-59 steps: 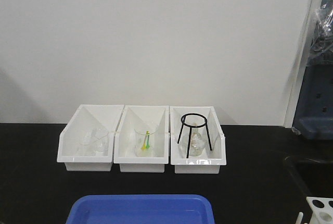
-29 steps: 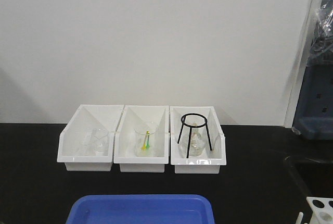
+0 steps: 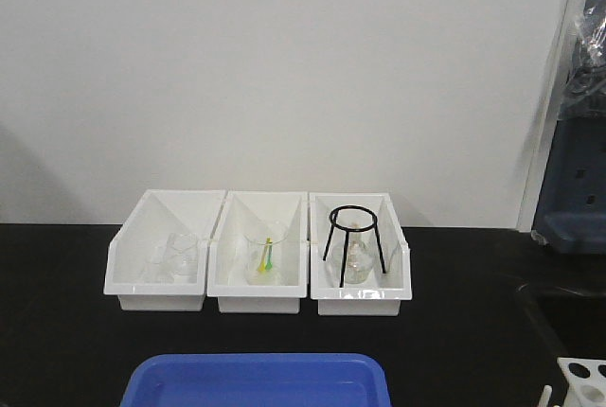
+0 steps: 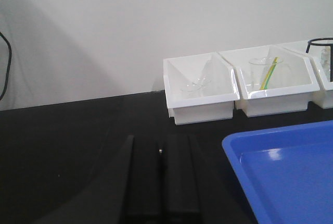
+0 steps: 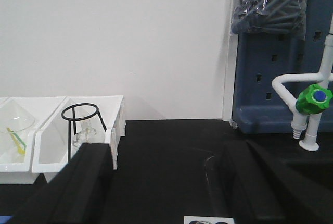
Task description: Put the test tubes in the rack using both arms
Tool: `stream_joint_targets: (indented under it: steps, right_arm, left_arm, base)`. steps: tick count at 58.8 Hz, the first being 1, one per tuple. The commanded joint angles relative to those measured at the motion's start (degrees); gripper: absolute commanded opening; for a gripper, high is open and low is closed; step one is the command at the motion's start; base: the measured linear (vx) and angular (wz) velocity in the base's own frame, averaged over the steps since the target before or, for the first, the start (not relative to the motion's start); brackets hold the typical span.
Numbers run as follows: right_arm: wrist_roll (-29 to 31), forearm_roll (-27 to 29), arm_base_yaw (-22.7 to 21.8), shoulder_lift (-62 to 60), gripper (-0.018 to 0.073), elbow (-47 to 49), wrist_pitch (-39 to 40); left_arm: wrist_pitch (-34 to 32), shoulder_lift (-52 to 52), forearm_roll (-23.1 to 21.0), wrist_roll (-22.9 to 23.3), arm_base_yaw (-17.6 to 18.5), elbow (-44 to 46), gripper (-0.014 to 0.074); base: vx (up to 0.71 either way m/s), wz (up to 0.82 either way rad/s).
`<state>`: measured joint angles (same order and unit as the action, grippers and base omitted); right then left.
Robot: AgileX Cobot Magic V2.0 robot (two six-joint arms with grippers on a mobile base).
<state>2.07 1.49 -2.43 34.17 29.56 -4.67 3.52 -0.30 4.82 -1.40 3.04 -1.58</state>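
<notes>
1. Judging progress is hard, since no test tube can be made out for certain in any view. The blue tray [image 3: 256, 379] at the near edge of the black bench [image 3: 57, 331] shows only a bare floor in the part that is visible.
2. The test tube rack [image 3: 579, 379] sits at the near right corner of the front view, cut off by the frame. A thin white rod beside it may be a tube, but it is too small to tell.
3. The left gripper [image 4: 161, 182] rests low over the bench, left of the tray, its two dark fingers close together with a narrow slit between them and nothing held.
4. The right gripper [image 5: 166, 182] has its fingers spread wide with nothing between them. A faint curved line shows on the bench between them, the rim of a recess.
5. Behind stand three white bins [image 3: 256, 256] holding glassware and a black tripod stand [image 3: 355, 237].
6. This scene fits either tubes waiting out of sight or tubes already in the rack's hidden part.
</notes>
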Motion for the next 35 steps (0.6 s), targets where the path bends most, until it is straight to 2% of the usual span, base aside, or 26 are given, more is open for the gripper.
stream_joint_targets:
  steps: [1,35]
  right_arm:
    - [0.3,-0.5,-0.4,0.1,0.0509,2.1,4.7]
    - [0.3,-0.5,-0.4,0.1,0.0509,1.5,4.7]
  left_arm:
    - [-2.8,0.8,-0.6,0.4,-0.3,1.6,-0.0006]
    - [-2.2,0.8,-0.6,0.4,-0.3,1.6,-0.0006]
  base:
    - [0.00,0.00]
    - [0.00,0.00]
